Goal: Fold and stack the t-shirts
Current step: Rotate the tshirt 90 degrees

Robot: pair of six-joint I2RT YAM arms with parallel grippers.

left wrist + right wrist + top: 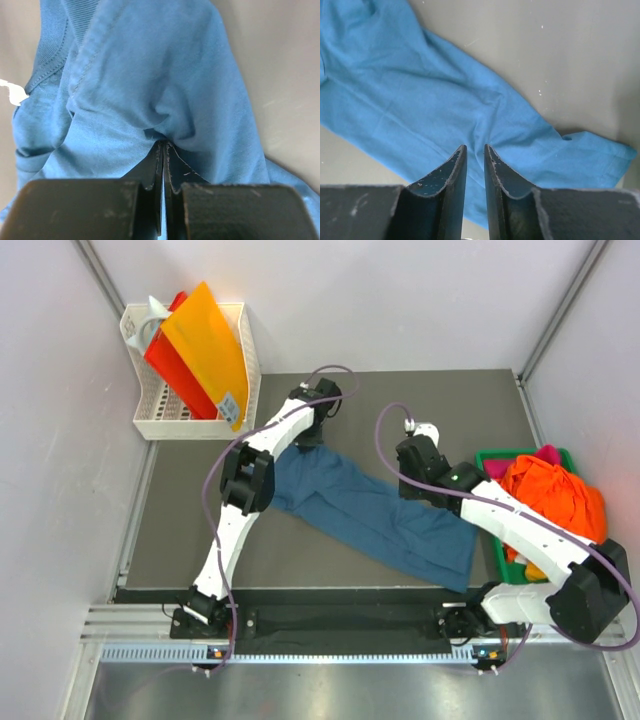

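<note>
Soft teal tee (375, 515), long creased strip

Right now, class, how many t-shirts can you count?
4: teal-blue t-shirt on the mat; orange t-shirt, magenta t-shirt and yellow t-shirt heaped in the green tray. Others may be hidden beneath.

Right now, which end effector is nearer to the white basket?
Left. The left end effector pinches the far end of the teal t-shirt, just right of the white basket; the right end effector hangs over that shirt, farther right.
</note>
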